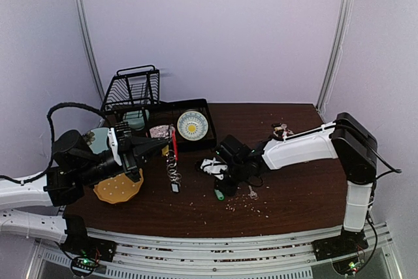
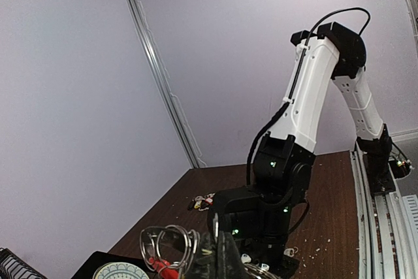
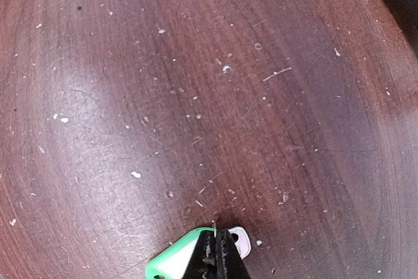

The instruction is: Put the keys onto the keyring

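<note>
Crumbs (image 3: 135, 174) strew table (image 1: 294, 194) — tray (image 1: 210, 129), rack (image 1: 134, 89) behind keyring (image 1: 174, 168).

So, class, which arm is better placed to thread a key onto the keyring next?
Right. The right hand is shut on a green-tagged key, apparently ready to carry it over, while the left hand is occupied holding the keyring up.

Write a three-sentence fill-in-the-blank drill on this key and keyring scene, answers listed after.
1. The small silver key pinched in the shut right gripper carries a plastic tag coloured ___.
2. The silvery metal keyring hanging from the left gripper has a thick curved clip coloured ___.
3. The black wire basket stands at the dark brown wooden table's far ___ side.
Missing words: green, red, left.
</note>
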{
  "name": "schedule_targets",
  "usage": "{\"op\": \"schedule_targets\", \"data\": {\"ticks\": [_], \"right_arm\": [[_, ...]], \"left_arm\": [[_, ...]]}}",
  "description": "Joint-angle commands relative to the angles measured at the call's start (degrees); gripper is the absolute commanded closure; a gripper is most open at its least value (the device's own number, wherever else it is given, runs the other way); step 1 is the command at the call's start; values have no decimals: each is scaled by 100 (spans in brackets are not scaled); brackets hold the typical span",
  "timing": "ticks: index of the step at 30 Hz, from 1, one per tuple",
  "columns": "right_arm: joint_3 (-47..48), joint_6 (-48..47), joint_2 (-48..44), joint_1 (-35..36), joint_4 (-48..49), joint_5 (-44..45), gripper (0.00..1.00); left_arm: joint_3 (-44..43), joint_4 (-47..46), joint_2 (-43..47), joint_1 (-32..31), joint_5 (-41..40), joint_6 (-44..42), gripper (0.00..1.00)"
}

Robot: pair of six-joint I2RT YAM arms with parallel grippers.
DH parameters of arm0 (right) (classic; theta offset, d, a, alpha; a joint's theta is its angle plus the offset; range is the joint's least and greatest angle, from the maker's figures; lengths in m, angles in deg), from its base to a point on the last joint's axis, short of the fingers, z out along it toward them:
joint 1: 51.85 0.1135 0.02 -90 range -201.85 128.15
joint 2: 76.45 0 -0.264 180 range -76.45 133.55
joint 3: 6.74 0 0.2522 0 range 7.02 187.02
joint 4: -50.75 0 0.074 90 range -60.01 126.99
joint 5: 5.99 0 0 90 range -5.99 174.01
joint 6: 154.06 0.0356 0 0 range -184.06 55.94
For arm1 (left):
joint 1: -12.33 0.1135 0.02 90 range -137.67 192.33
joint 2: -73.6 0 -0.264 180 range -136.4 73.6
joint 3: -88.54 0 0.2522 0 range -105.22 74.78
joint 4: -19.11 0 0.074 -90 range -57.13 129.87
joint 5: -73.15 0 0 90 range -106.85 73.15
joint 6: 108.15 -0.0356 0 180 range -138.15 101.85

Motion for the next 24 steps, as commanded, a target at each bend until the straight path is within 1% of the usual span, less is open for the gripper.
{"op": "schedule_targets", "data": {"ticks": [1, 4, 8, 12, 13, 15, 19, 21, 24], "right_arm": [[161, 121, -7, -54, -213, 119, 100], [140, 282, -330, -134, -106, -210, 100], [23, 449, -989, -212, 160, -991, 100], [-88, 638, -1664, -211, 524, -2055, 100], [-94, 740, -1814, -207, 651, -2465, 100], [-137, 987, -2123, -201, 1037, -3150, 100], [-417, 1703, -2556, -145, 2489, -4196, 100], [-384, 1839, -2640, -67, 2798, -4397, 100], [-243, 1839, -2640, 148, 2909, -4526, 100]], "left_arm": [[-130, -191, 65, -34, -62, -82, 100], [-134, -171, 41, -34, -70, -115, 100], [-148, -134, 6, -34, -61, -146, 100], [-157, -117, 3, -34, -37, -180, 100], [-160, -120, 8, -34, -24, -184, 100], [-150, -147, 31, -35, 32, -180, 100], [28, -522, 193, -34, 427, -38, 100], [148, -775, 294, -34, 698, 35, 100], [341, -1181, 441, -37, 988, 111, 100]]}}
